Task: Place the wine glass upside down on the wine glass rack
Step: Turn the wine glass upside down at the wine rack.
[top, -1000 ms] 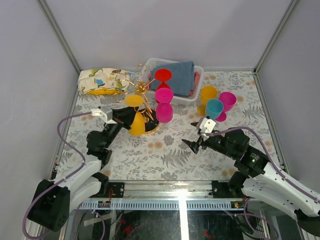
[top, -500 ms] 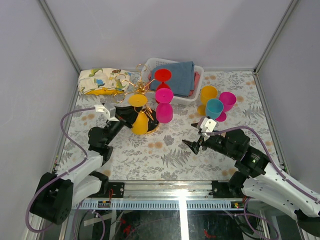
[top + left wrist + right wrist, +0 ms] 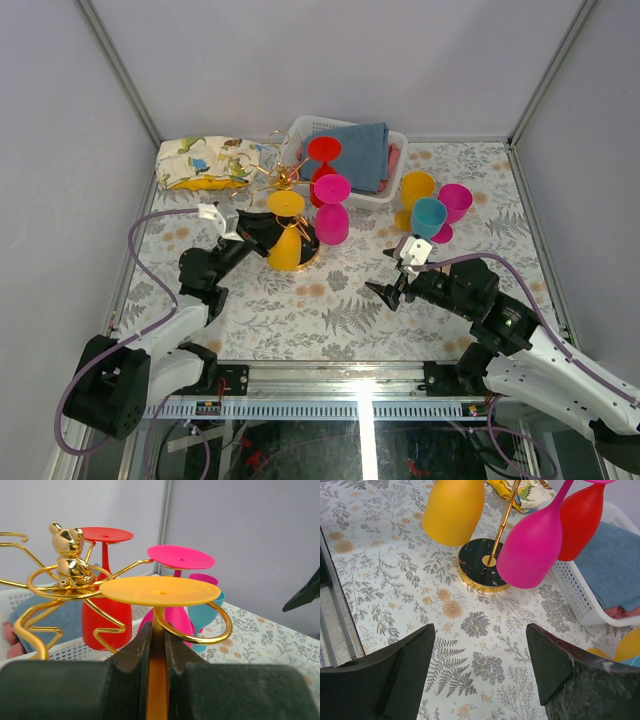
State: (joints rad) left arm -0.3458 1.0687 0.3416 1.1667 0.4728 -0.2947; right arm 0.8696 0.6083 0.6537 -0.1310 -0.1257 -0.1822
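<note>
I see a yellow glass [image 3: 286,245], a red glass [image 3: 325,151], a pink glass [image 3: 331,223] and a gold rack [image 3: 67,560] whose base [image 3: 472,568] is black with a gold rim. The table [image 3: 330,300] is pale with grey ferns and tan flowers. Far: white basket [image 3: 570,587], blue cloth [image 3: 360,150].

wine glass rack [image 3: 67,555]: gold metal wire, mirror-bright, smooth
rack base [image 3: 470,566]: dark glossy disc, gold metal rim
yellow wine glass [image 3: 160,591]: opaque plastic, smooth, matt
pink wine glass [image 3: 532,545]: same plastic, faint sheen
red wine glass [image 3: 580,517]: same plastic, faint sheen
basket [image 3: 575,597]: white plastic lattice, satin
blue cloth [image 3: 615,560]: soft woven fabric, matt
table cover [image 3: 385,580]: fern print, matt, flat
</note>
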